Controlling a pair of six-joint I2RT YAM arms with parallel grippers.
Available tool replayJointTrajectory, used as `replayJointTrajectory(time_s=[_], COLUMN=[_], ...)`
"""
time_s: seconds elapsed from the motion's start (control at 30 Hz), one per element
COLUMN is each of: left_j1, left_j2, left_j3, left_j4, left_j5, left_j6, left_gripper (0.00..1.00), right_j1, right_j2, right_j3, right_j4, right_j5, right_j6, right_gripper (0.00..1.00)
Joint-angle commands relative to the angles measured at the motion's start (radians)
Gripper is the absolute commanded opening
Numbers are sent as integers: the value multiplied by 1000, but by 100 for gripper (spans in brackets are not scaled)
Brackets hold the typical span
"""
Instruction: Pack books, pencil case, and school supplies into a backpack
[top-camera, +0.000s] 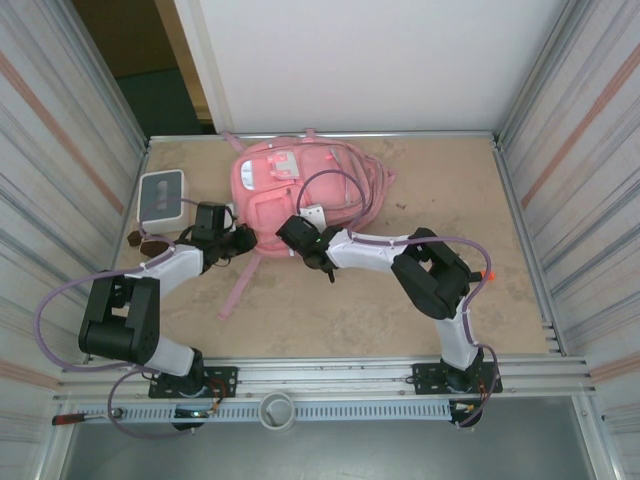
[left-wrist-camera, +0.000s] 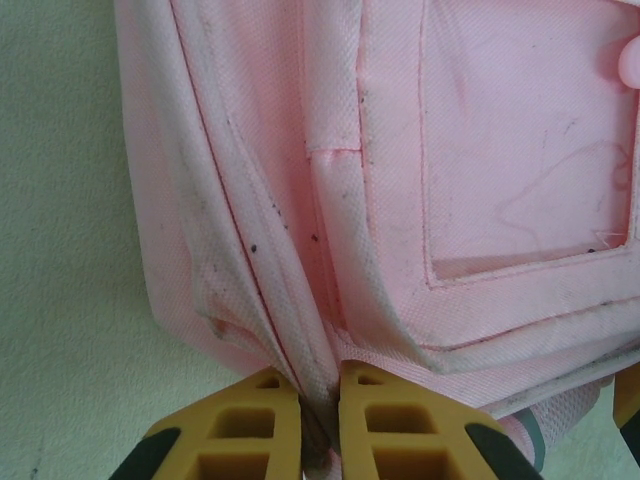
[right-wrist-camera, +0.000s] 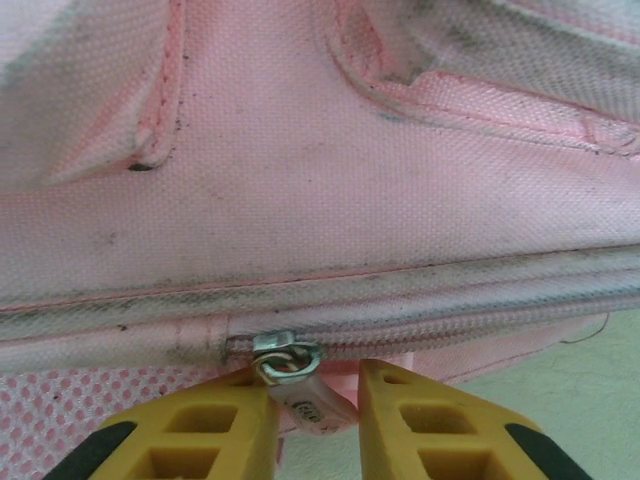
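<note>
So the backpack (top-camera: 300, 185) is lying flat at the far middle of the table (top-camera: 420, 310), front pockets up, with both arms at its near edge.

The left gripper (left-wrist-camera: 320, 425) is clamped tight on a thin fold of pink fabric at the bag's corner seam. The right gripper (right-wrist-camera: 318, 395) is narrow but not pinched. Its fingers straddle the zip pull (right-wrist-camera: 305, 400), and the little pink tab sits against one finger (right-wrist-camera: 200, 430) with a visible gap to the other.

Stuff I'd worry about from here:

- The tab is off centre and tilted. If the jaws squeeze like that it could twist or pop out, and the gripper ends up grabbing nothing, or grabs the mesh under the zip instead.
- Even with a good pinch, that's a small pink tab. Pull at a bad angle to the zip line and it probably slides free.
- The left hold is only a pinch of soft cloth. If it slips, my guess is the whole bag drags across the table instead of the zip running.
- The fabric near the slider looks rumpled, so it could catch in the teeth and jam.

Nothing gets packed until that zip opens, so this grab matters.
</note>
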Motion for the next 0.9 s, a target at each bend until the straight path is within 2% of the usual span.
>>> replayJointTrajectory(time_s=[0.0, 0.47, 0.63, 0.87], left_j1=[-9, -9, -10, -10], left_j2=[-4, 3, 6, 10], left_j3=[-13, -8, -7, -8], left_j4=[30, 23, 24, 29], left_j5=[49, 49, 46, 48], left_j6=[38, 45, 46, 46], left_gripper=[11, 10, 11, 11], right_j1=[9, 3, -6, -56], right_j2=[1, 7, -37, -111], right_j3=[1, -1, -33, -106], right_j4=[-17, 32, 77, 150], right_j5=[55, 14, -73, -275], right_j6=[12, -50, -65, -53], right_gripper=[22, 14, 12, 12])
